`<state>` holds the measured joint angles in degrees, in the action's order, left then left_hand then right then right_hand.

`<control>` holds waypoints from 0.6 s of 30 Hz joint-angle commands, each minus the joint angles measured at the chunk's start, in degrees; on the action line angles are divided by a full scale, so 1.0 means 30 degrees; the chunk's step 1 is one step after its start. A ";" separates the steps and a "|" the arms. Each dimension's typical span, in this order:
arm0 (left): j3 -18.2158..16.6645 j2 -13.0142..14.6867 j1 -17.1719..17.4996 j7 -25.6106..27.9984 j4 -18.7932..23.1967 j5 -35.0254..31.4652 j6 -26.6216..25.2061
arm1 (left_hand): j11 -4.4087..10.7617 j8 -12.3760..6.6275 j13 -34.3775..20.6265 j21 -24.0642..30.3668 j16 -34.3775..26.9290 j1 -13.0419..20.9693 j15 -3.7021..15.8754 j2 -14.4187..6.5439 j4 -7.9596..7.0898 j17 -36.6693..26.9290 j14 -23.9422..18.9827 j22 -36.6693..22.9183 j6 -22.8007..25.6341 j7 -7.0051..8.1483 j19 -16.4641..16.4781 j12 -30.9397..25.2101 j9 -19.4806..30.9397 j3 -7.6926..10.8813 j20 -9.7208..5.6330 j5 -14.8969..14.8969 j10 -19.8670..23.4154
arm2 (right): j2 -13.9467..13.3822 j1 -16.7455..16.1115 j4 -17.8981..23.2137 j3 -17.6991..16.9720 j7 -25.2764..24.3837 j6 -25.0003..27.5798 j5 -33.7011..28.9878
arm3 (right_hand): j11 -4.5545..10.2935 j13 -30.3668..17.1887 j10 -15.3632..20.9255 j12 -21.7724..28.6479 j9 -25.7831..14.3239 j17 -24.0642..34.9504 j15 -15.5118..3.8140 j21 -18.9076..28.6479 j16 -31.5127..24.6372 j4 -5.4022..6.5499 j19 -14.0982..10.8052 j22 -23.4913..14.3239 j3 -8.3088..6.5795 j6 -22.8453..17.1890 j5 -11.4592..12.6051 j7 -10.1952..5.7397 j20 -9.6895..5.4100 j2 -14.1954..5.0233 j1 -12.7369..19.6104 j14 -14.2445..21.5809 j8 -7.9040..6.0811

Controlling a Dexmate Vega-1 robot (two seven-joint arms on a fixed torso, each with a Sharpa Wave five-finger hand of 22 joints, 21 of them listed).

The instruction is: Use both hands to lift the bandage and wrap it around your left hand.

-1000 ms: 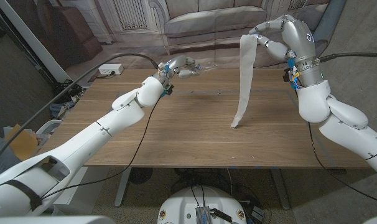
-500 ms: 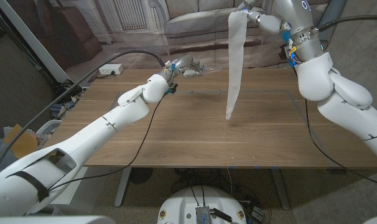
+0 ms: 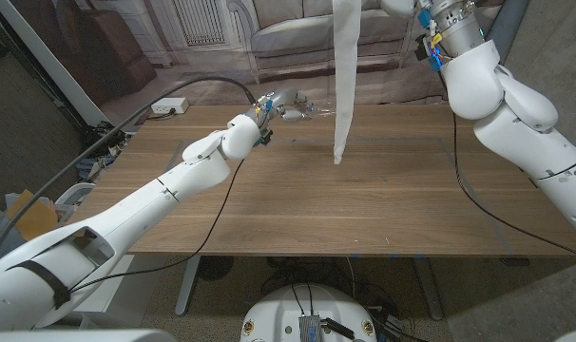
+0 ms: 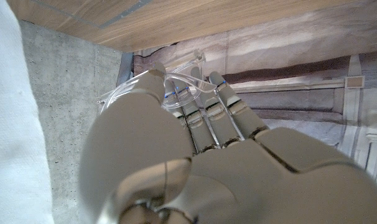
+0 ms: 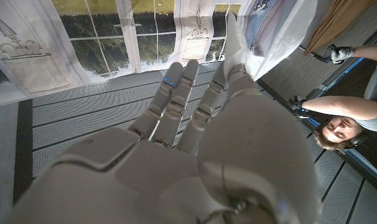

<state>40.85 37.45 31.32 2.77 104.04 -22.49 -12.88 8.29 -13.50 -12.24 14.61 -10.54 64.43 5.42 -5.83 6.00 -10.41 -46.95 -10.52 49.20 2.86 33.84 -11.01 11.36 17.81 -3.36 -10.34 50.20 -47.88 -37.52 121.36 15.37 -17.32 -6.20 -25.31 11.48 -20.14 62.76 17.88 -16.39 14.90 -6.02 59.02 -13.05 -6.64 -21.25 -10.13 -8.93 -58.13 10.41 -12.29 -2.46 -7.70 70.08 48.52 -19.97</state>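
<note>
A long white bandage (image 3: 344,76) hangs straight down from the top of the head view, its lower end close above the far middle of the wooden table (image 3: 364,223). My right hand (image 3: 407,6) is raised high, mostly cut off at the picture's upper edge. In the right wrist view my right hand (image 5: 195,137) pinches the bandage's upper end (image 5: 266,37). My left hand (image 3: 282,102) is stretched over the table's far edge and holds a clear plastic wrapper (image 4: 176,90). The bandage (image 4: 14,130) hangs close beside my left hand (image 4: 195,155).
A backdrop printed with a sofa (image 3: 297,33) hangs behind the table. A white power strip (image 3: 169,106) and a black cable lie at the far left corner. A person (image 5: 344,127) shows in the right wrist view.
My right hand has risen and swung toward my left, carrying the bandage with it; the strip's lower end has moved closer to my left hand. My left hand has stayed almost still.
</note>
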 commanded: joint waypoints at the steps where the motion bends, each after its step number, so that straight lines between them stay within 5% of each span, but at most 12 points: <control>1: 0.0362 0.0185 0.0450 -0.0120 0.0185 0.0046 -0.0331 | 0.0061 0.0070 -0.0019 -0.0062 -0.0034 0.0006 0.1608 0.0031 0.0057 -0.0047 0.0055 -0.0115 -0.0094 0.0021 -0.0021 -0.0005 0.0026 0.0170 -0.1022 -0.0035 -0.0030 | 0.0694 0.2402 -0.0655 0.0928 0.1390 0.0568 0.0115 | 0.0057 -0.0077 0.0159 -0.0077 -0.0064 0.0049 -0.2398 -0.0041 0.0014 -0.0092 -0.0128 -0.0025 0.0034 -0.0096 -0.0007 0.0012 -0.2860 0.0033 -0.0159 0.0015 0.0075; 18: 0.1778 -0.1465 -0.0443 -0.0083 -0.3047 0.0396 0.1142 | 0.0055 0.0098 0.0006 -0.0086 -0.0078 -0.0012 0.1616 0.0045 0.0095 -0.0044 0.0108 -0.0119 -0.0083 0.0092 -0.0054 -0.0031 0.0017 0.0235 -0.1040 -0.0035 -0.0069 | 0.1257 0.2952 -0.0205 0.1117 0.1842 0.0893 0.0497 | 0.0036 -0.0125 0.0229 -0.0139 -0.0056 0.0051 -0.2403 -0.0162 0.0011 -0.0061 -0.0199 -0.0024 0.0053 -0.0119 -0.0004 0.0009 -0.2864 0.0005 -0.0198 0.0031 0.0155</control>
<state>43.56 35.87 31.84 2.55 100.40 -21.70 -12.16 8.30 -13.48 -12.25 14.39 -10.55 64.44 5.53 -5.83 6.25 -10.41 -46.85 -10.81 49.00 3.06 33.85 -11.02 11.32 18.05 -3.36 -10.34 50.20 -45.36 -30.72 119.96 17.76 -13.12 -4.34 -24.17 11.47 -20.36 62.75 17.44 -16.38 14.91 -6.02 58.69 -13.05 -6.64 -21.25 -10.14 -8.93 -58.13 10.41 -12.29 -2.46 -7.70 70.08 48.52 -19.64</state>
